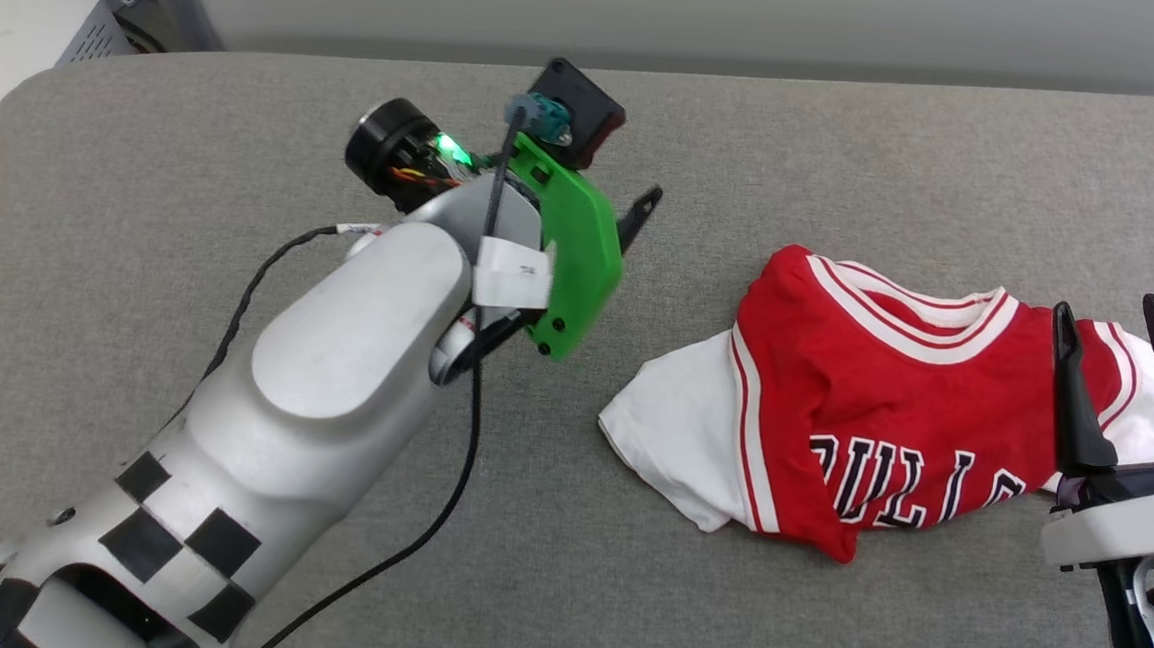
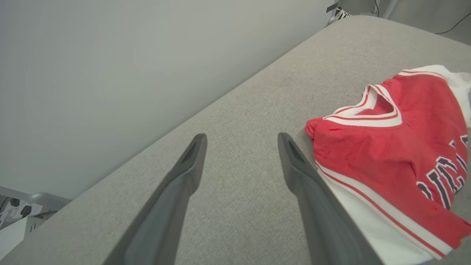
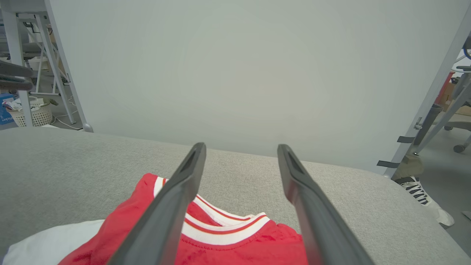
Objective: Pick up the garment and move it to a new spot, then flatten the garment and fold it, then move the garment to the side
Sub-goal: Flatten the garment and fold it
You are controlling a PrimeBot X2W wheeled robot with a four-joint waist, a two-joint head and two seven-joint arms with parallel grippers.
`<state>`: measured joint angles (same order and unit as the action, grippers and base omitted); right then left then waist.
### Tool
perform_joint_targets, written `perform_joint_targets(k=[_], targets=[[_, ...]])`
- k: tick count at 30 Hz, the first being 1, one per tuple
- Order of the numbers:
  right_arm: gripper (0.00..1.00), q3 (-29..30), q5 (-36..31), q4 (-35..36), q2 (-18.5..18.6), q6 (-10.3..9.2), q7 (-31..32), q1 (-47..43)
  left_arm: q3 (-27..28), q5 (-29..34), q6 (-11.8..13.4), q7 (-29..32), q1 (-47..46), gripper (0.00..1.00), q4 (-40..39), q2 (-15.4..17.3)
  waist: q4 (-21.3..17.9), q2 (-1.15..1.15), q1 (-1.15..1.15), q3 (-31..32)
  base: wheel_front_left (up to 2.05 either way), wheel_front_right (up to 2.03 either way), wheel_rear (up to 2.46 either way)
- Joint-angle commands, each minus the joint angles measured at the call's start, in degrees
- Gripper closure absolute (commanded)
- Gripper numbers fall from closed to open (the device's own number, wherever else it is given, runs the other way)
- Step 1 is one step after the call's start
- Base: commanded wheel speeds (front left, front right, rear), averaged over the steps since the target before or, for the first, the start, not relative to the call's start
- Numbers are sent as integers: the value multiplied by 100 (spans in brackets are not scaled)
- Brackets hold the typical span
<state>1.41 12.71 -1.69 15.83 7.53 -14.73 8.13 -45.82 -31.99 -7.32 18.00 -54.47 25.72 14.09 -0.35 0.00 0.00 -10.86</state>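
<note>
Lying crumpled on grey surface (image 1: 848,150), garment (image 1: 864,382) looks soft, light, floppy, so I'd pinch shoulder seams by collar (image 1: 923,315); left claw (image 2: 241,138) and right claw (image 3: 241,147) both spread, empty.

Head view: taken from high up, aimed forward and down. The grey surface (image 1: 134,357) is taken in widely and the garment (image 1: 884,383) is seen right of centre.

Left wrist view: set low over the surface, aimed along the left fingers (image 2: 176,195) toward the far edge and a pale wall (image 2: 110,73). The garment is caught close at the view's right.

Right wrist view: set just above the garment, aimed along the right fingers (image 3: 173,206) across the surface to a pale wall.

The striped collar (image 3: 224,232) and red chest are shared by all three views. Far edge and wall are seen in both wrist views.
</note>
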Motion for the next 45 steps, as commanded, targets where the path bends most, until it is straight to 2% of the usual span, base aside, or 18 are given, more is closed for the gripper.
perform_joint_targets(k=[1, 7, 13, 18, 23, 26, 27, 28, 35, 36, 37, 45], targets=[[0, -53, -50, -9, -7, -4, -27, 50, -333, -360, -16, 378, -169, 0, 48, 24, -142, 0, 0, -122, 0, 0, 0], [0, -210, -84, -64, -13, -4, -27, 295, -1581, -1565, -16, 1629, -665, 0, 133, 217, -360, 0, 0, -406, 0, 0, 0], [0, -387, -68, -131, 11, -4, -27, 585, -2387, -2027, -16, 1913, -910, 0, 426, 242, -585, 0, 0, -787, 0, 0, 0], [0, -421, -70, -175, 6, -4, -27, 758, -2706, -1899, -16, 2042, -787, 0, 615, 214, -709, 0, 0, -1020, 0, 0, 0], [0, -444, -94, -215, 6, -4, -27, 840, -2749, -1444, -16, 2404, -346, 0, 643, 299, -737, 0, 0, -1112, 0, 0, 0], [0, -396, -97, -249, 26, -4, -27, 834, -2751, -1410, -16, 2491, -179, 0, 498, 351, -662, 0, 0, -1092, 0, 0, 0], [0, -391, -101, -263, 32, -4, -27, 831, -2751, -1406, -16, 2492, -156, 65, 433, 375, -624, 0, 0, -1074, 0, 0, 0], [0, -387, -104, -270, 37, -4, -27, 828, -2752, -1440, -16, 2449, -154, 100, 399, 393, -585, 0, 0, -1053, 0, 0, 0], [0, -389, -129, -296, 92, -4, -27, 749, -2712, -2118, -16, 1558, -577, 100, 412, 584, -289, 0, 0, -800, 0, 0, 0], [0, -342, -134, -298, 102, -4, -27, 660, -2671, -2316, -16, 1216, -726, 100, 331, 817, -190, 0, 0, -685, 0, 0, 0], [0, -322, -136, -297, 101, -4, -27, 616, -2668, -2385, -16, 1135, -756, 100, 303, 932, -158, 0, 0, -646, 0, 0, 0], [0, -266, -151, -314, 117, -4, -27, 416, -2653, -2643, -16, 927, -676, 100, 575, 1784, -57, 0, 0, -493, 0, 0, 0]])
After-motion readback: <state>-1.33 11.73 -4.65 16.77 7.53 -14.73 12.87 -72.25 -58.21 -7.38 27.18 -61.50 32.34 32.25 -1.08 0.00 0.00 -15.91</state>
